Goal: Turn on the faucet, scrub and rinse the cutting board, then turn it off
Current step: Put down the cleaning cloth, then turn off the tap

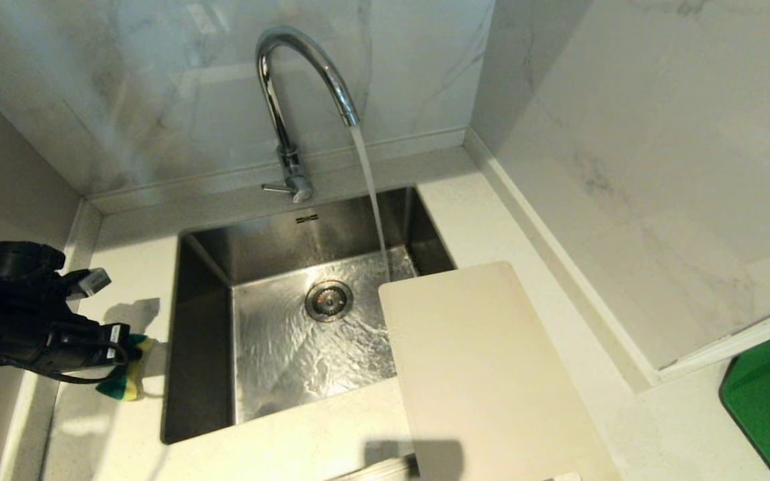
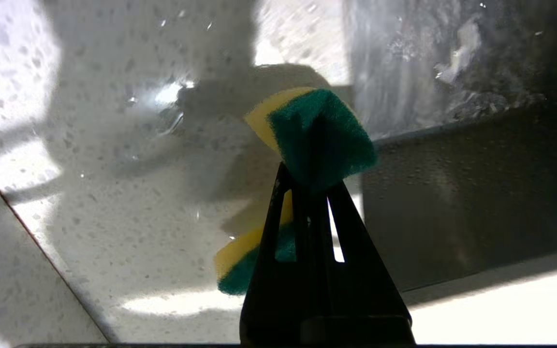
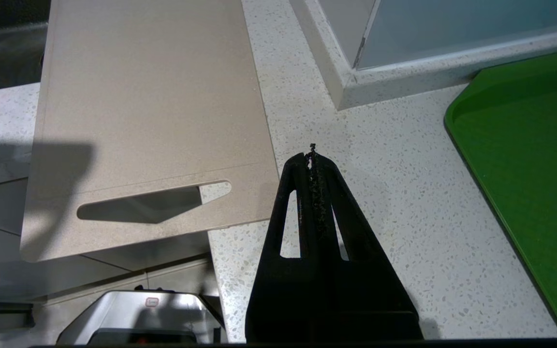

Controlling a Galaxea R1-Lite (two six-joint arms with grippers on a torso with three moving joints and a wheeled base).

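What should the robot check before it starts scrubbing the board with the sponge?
1. Water running: ok. The faucet pours a stream into the sink.
2. Sponge held: ok. The left gripper is shut on the sponge, over the counter left of the sink.
3. Board in reach of the water: not ok. The cutting board lies to the right, one corner over the sink, and the stream falls just past it.
4. Sponge touching the board: not ok. They are apart, across the sink.
5. Right gripper free: ok. It is shut on nothing, beside the board's handle end.
6. Sponge wet: cannot tell.
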